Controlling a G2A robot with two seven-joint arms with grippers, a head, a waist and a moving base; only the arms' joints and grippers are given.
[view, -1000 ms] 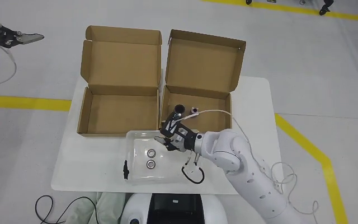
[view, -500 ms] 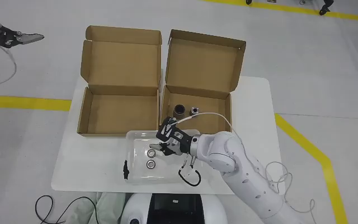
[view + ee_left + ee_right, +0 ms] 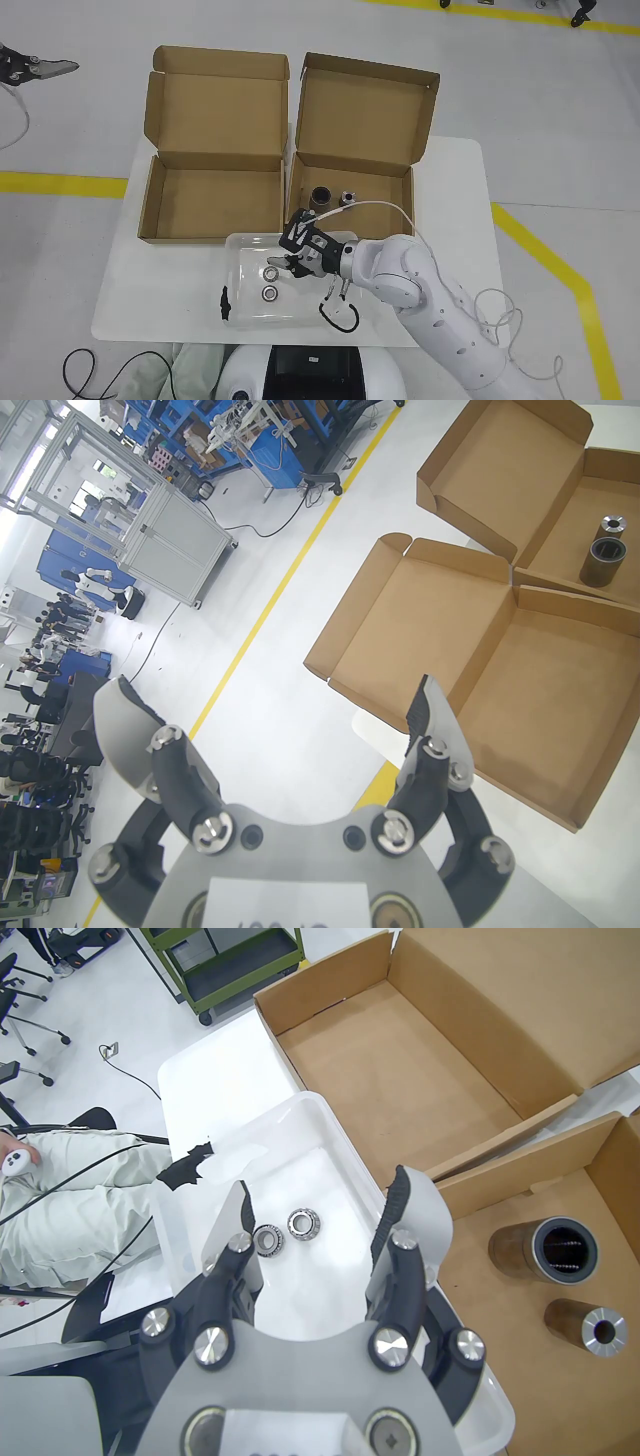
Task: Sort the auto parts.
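Note:
Two small steel bearings (image 3: 271, 272) (image 3: 268, 1240) lie side by side in the clear plastic tray (image 3: 245, 243) at the table's front. My right gripper (image 3: 293, 260) (image 3: 320, 1200) hangs open just above them with nothing between its fingers. A large dark sleeve (image 3: 321, 196) (image 3: 550, 1253) and a smaller metal bushing (image 3: 347, 197) (image 3: 590, 1325) rest in the right cardboard box (image 3: 400, 180). The left cardboard box (image 3: 215, 205) (image 3: 525, 710) holds nothing. My left gripper (image 3: 40, 68) (image 3: 272, 700) is open and empty, off the table over the floor at the far left.
Both boxes have their lids folded up at the back. A black scrap (image 3: 225, 300) (image 3: 185, 1168) clings to the tray's left rim. A black cable loop (image 3: 345, 312) dangles from the right arm over the table's front edge. Bare white table (image 3: 450, 200) lies right of the boxes.
A second ago my right gripper was by the right box's front wall near the large sleeve; it drew back and left over the tray, then stayed still. The left arm has not moved.

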